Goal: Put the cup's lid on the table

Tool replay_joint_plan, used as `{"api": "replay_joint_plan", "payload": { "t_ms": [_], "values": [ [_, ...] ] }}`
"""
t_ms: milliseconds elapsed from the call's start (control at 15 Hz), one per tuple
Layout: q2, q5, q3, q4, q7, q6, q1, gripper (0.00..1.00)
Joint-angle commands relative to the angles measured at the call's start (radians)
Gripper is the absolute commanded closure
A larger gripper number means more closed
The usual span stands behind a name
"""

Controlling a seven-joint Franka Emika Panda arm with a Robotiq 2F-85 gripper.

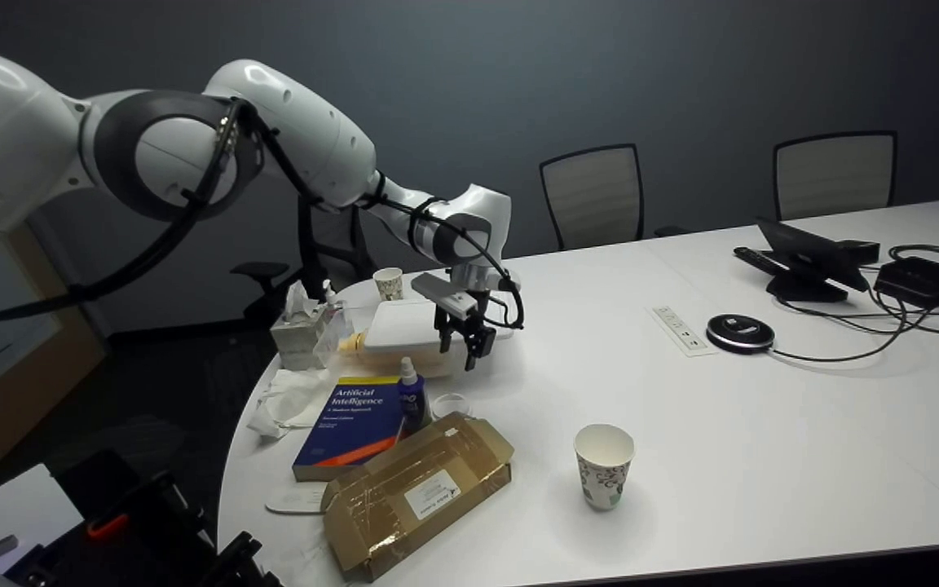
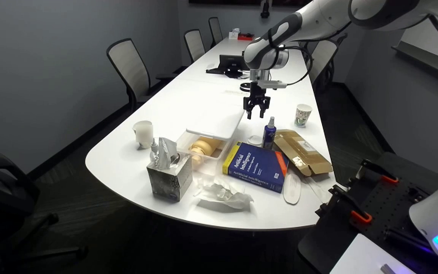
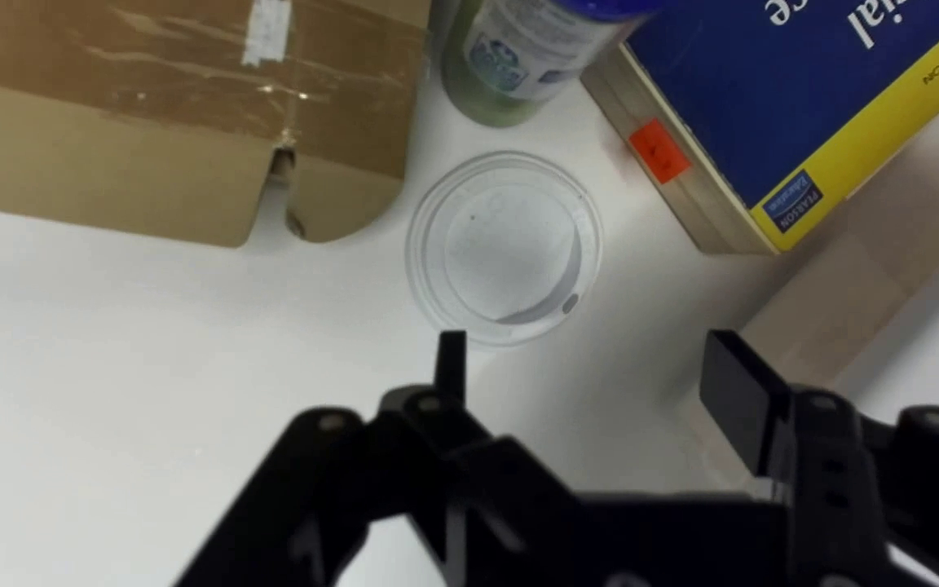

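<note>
In the wrist view we see the lid [image 3: 509, 244] lying flat on the table [image 3: 152, 350], with the box [image 3: 339, 106] just to its left, the bottle [image 3: 518, 49] just beyond its far side and the book [image 3: 804, 98] near it on the right. The gripper [image 3: 586, 359] is released: we find its fingers [image 3: 738, 395] well apart, with table showing between them. In that view the left one shows close by the lid's near rim, and in both exterior views we see the gripper hanging above the table. In an exterior view the tub [image 1: 416, 364] stands to the left of the gripper and partly behind it, its white cover [image 1: 408, 322] lying across it, and the tissue carton [image 1: 298, 349] sits farther left. There we also see the near cup [image 1: 604, 466] upright to the right of the box, and the far cup [image 1: 389, 285] upright beyond the tub. Which of these is the task's cup we cannot tell.
</note>
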Motion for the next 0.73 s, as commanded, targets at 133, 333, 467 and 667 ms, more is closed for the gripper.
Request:
{"api": "replay_joint_plan", "payload": {
  "t_ms": [133,333,467,667],
  "values": [
    [-0.175,-0.007,-0.036,-0.016,0.008,-0.128,-0.022,0.0],
    [-0.219,-0.007,-0.048,-0.005,0.019,-0.144,-0.025,0.0],
    [-0.234,-0.009,-0.051,-0.003,0.017,-0.149,-0.026,0.0],
    [-0.242,-0.012,-0.055,-0.006,0.015,-0.146,-0.024,0.0]
  ]
}}
